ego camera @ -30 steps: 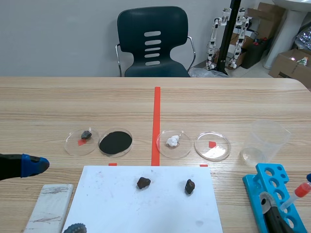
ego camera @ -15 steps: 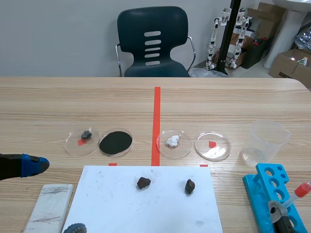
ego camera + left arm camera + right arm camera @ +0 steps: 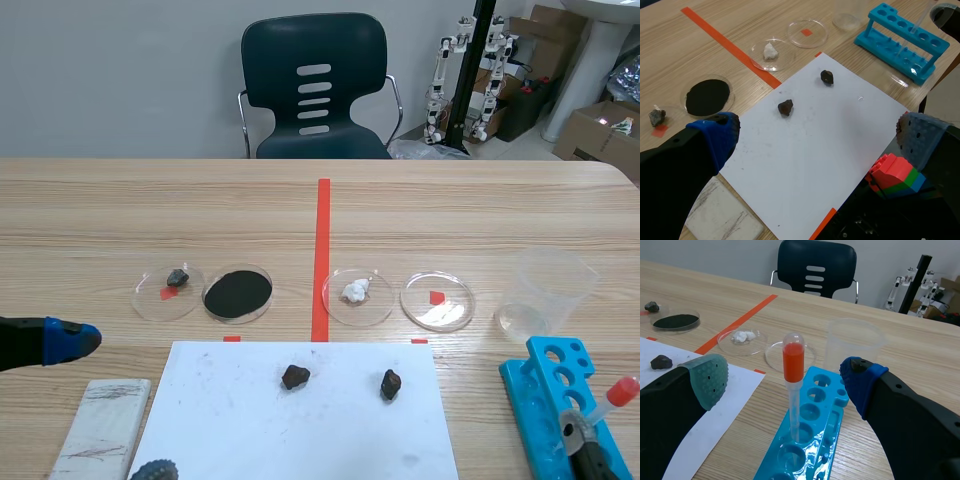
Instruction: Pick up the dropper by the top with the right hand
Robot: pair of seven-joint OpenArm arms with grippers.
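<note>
The dropper [image 3: 792,390], a clear tube with a red bulb on top, stands upright in a blue tube rack [image 3: 826,412]. My right gripper [image 3: 785,382] is open, its grey-green pad on one side and its blue pad on the other. The red bulb stands between and slightly ahead of these fingertips, touching neither. In the scene view the dropper [image 3: 612,399] leans out of the rack [image 3: 547,375] at the near right, with only a bit of the right arm [image 3: 588,456] showing beside it. My left gripper [image 3: 815,140] is open above the white sheet [image 3: 825,145], holding nothing.
A clear beaker [image 3: 545,289] stands behind the rack. Several petri dishes [image 3: 437,300] lie in a row across the middle, one filled with black powder [image 3: 238,293]. Dark stones [image 3: 294,377] rest on the white sheet [image 3: 300,430]. A white block [image 3: 100,427] lies at the near left.
In the scene view the right arm has slid a little toward the near right corner. The dropper, the rack and the left arm have stayed put.
</note>
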